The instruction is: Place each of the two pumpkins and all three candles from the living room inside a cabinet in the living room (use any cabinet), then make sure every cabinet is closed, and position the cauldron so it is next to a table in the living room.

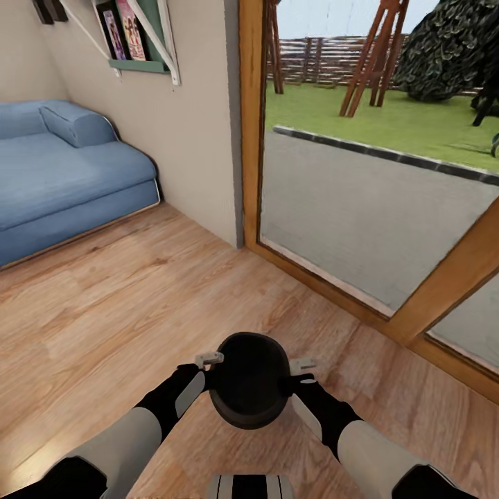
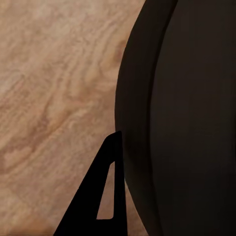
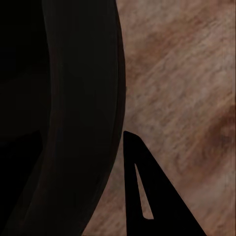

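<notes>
You have the cauldron (image 1: 249,380) clamped between left end effector (image 1: 210,359) and right end effector (image 1: 302,364), lower centre, over bare floor (image 1: 125,298); placing it beside the worktop remains.

Bright, even daylight in the head view, strongest beyond the glass door (image 1: 360,208) on the grass, with only a soft dim patch on the wood floor (image 1: 125,291) beside the sofa (image 1: 62,173) and no hard-edged shadows or glare. Slightly soft and smeared overall, with jagged edges along the door frame. Much dimmer in both wrist views, nearly featureless black across the pot (image 2: 187,118), blurry floor grain behind, one finger (image 3: 147,196) a flat silhouette.
</notes>
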### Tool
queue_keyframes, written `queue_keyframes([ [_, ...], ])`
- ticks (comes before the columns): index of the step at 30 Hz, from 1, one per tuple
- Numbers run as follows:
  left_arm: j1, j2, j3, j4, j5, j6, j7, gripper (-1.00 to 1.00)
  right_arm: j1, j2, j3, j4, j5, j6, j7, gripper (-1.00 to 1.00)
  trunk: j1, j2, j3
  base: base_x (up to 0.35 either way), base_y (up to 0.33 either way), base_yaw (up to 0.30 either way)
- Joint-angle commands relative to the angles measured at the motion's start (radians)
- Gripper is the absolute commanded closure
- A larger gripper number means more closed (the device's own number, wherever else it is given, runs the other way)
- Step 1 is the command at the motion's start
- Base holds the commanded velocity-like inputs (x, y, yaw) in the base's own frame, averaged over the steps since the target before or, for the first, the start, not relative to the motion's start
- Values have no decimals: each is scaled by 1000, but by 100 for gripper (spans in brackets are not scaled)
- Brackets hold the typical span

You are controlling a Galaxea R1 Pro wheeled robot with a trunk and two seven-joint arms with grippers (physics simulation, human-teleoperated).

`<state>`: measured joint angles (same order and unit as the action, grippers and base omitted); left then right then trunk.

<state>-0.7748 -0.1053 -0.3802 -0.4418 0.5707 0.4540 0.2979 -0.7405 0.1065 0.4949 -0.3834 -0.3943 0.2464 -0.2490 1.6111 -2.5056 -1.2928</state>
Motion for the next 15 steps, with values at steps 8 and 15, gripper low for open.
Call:
queue_keyframes([
  [8,0,-1,-9,0,26,-4,-60,100,0,1,7,-20,-17,-2,16,100,0,0,0,0,0,287],
  [15,0,-1,-9,0,26,-4,-60,100,0,1,7,-20,-17,-2,16,100,0,0,0,0,0,289],
])
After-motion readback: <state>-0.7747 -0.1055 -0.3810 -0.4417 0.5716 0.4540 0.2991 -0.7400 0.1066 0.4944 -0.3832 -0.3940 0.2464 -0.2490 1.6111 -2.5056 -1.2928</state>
